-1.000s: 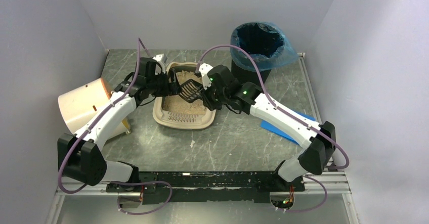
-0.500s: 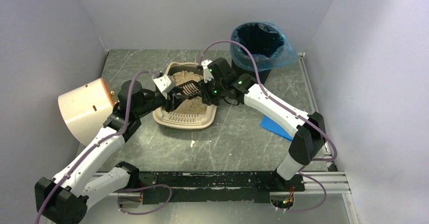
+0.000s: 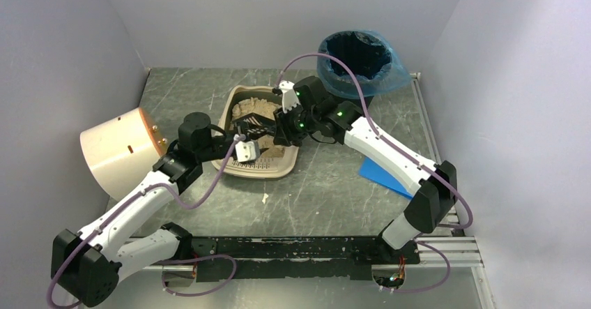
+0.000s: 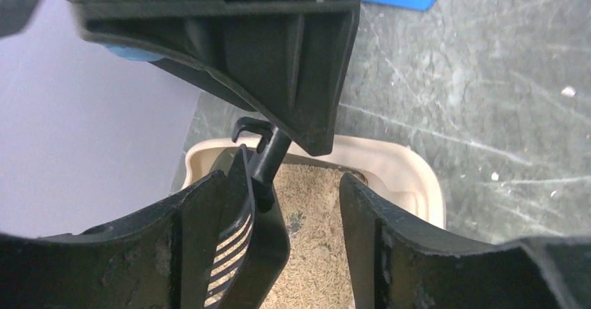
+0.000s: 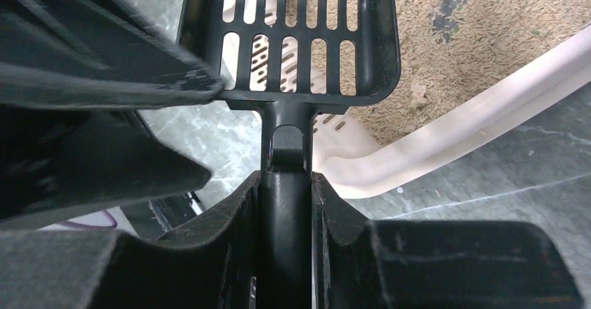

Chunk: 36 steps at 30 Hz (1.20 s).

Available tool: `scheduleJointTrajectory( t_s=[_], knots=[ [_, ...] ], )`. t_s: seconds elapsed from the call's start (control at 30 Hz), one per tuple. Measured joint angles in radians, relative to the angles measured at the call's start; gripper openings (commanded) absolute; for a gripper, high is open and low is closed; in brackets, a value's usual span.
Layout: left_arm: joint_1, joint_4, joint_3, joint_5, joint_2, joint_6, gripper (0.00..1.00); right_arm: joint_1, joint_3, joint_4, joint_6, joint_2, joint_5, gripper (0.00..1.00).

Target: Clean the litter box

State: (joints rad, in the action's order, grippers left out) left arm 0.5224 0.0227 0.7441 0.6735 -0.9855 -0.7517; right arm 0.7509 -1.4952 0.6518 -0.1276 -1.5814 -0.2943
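The beige litter box (image 3: 268, 173) with tan litter (image 4: 317, 253) sits mid-table. My right gripper (image 3: 279, 123) is shut on the handle of a black slotted scoop (image 3: 255, 123) and holds it over the litter. In the right wrist view the handle (image 5: 286, 204) is clamped between the fingers, and the scoop's basket (image 5: 306, 37) hangs over the box's grate end (image 5: 334, 131). My left gripper (image 3: 245, 136) is open over the box, right beside the scoop. In the left wrist view the scoop (image 4: 261, 239) lies against its left finger (image 4: 198, 246).
A black round bin with blue liner (image 3: 359, 61) stands at the back right. A cream drum (image 3: 118, 152) lies on its side at the left. A blue sheet (image 3: 382, 173) lies right of the box. Litter crumbs (image 3: 265, 198) dot the table in front of the box.
My left arm has risen and its gripper has moved from the box's left rim to over the litter beside the scoop. The right gripper has kept the scoop roughly in place.
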Motion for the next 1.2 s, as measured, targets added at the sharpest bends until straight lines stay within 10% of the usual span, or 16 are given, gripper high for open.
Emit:
scheduleJointTrajectory(
  t_s=[0.2,0.37,0.53,0.7,1.2],
  knots=[
    [0.04,-0.041,0.012,-0.077,-0.054,-0.107,0.4,0.006,0.026,-0.001,0.009,0.045,-0.03,0.1],
    [0.058,-0.026,0.012,-0.161,-0.059,-0.123,0.56,0.01,0.05,-0.008,0.024,0.082,-0.028,0.11],
    [0.067,-0.026,0.012,-0.215,-0.088,-0.137,0.2,0.013,0.061,-0.018,0.038,0.095,-0.028,0.22],
    [0.082,-0.026,0.01,-0.229,-0.095,-0.155,0.07,0.017,0.1,-0.074,0.034,0.123,0.003,0.29],
    [0.089,0.009,0.001,-0.258,-0.107,-0.143,0.05,0.016,0.172,-0.191,0.04,0.233,0.08,0.43]
  ],
)
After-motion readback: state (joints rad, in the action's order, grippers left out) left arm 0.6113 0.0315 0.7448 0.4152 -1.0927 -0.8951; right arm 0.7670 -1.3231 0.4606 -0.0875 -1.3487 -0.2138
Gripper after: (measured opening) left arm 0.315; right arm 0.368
